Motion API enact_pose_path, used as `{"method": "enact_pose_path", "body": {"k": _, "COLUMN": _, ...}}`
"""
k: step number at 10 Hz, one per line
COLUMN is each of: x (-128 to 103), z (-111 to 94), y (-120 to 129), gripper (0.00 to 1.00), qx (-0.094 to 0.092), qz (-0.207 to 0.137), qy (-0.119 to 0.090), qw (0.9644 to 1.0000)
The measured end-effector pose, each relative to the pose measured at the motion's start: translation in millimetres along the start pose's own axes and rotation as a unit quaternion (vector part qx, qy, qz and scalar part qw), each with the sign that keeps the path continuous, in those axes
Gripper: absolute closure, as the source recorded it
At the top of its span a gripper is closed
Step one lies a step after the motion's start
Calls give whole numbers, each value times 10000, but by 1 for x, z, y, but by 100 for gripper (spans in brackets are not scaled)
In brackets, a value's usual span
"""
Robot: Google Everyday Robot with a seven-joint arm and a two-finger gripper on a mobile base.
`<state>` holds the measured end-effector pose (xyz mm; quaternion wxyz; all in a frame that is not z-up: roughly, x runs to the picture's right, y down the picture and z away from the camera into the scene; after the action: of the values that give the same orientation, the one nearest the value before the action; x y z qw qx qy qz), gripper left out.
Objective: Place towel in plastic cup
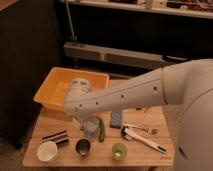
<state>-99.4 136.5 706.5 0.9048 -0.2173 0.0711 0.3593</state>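
**Hand above towel, fingers apart; towel not in plastic cup**

- White arm [130, 92] filled the right side and reached leftwards across the middle of the scene, covering the back of the wooden tabletop [52, 122].
- Orange bin [59, 90] sat at the tabletop's rear left. The arm's wrist end overlapped its front right part.
- Hand [86, 121] hung under the wrist end, near the tabletop centre and mostly hidden behind the wrist. Fingers were spread apart, gripping nothing that could be made out.
- Towel [91, 132] lay crumpled on the tabletop directly below the hand. Whether the two touched could not be told.
- White-handled tool [145, 141] lay on the right side, running diagonally toward the front right corner.
- Blue block [116, 119] lay just right of the towel, partly under the arm.
- A long green thing [102, 130] lay between towel and blue block, just beside the towel.
- Front row, left to right: white cup [47, 151], metal cup [82, 147], plastic cup [119, 150], all upright and apart from one another.
- Plastic cup stood in front of the towel and off to its right, not touching it.
- Two dark sticks [55, 136] lay behind the white cup, left of the towel.
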Motion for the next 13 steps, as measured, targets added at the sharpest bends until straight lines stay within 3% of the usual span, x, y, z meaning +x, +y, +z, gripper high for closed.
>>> {"method": "enact_pose_path", "body": {"k": 1, "x": -1, "z": 2, "y": 2, "gripper": 25, "qx": -228, "qz": -23, "qy": 120, "qw": 9997}}
{"method": "enact_pose_path", "body": {"k": 2, "x": 1, "z": 7, "y": 2, "gripper": 34, "qx": -579, "qz": -9, "qy": 268, "qw": 9980}}
{"method": "enact_pose_path", "body": {"k": 5, "x": 5, "z": 19, "y": 4, "gripper": 64, "qx": -1466, "qz": 95, "qy": 535, "qw": 9877}}
{"method": "enact_pose_path", "body": {"k": 6, "x": 7, "z": 20, "y": 4, "gripper": 73, "qx": -1525, "qz": 108, "qy": 568, "qw": 9866}}
{"method": "enact_pose_path", "body": {"k": 7, "x": 10, "z": 19, "y": 4, "gripper": 83, "qx": -1464, "qz": 52, "qy": 572, "qw": 9876}}
{"method": "enact_pose_path", "body": {"k": 9, "x": 10, "z": 19, "y": 8, "gripper": 99, "qx": -1236, "qz": -300, "qy": 168, "qw": 9917}}
{"method": "enact_pose_path", "body": {"k": 11, "x": 9, "z": 29, "y": 6, "gripper": 100, "qx": -1180, "qz": -689, "qy": -180, "qw": 9905}}
{"method": "enact_pose_path", "body": {"k": 13, "x": 2, "z": 47, "y": 4, "gripper": 100, "qx": -1213, "qz": -950, "qy": -323, "qw": 9875}}
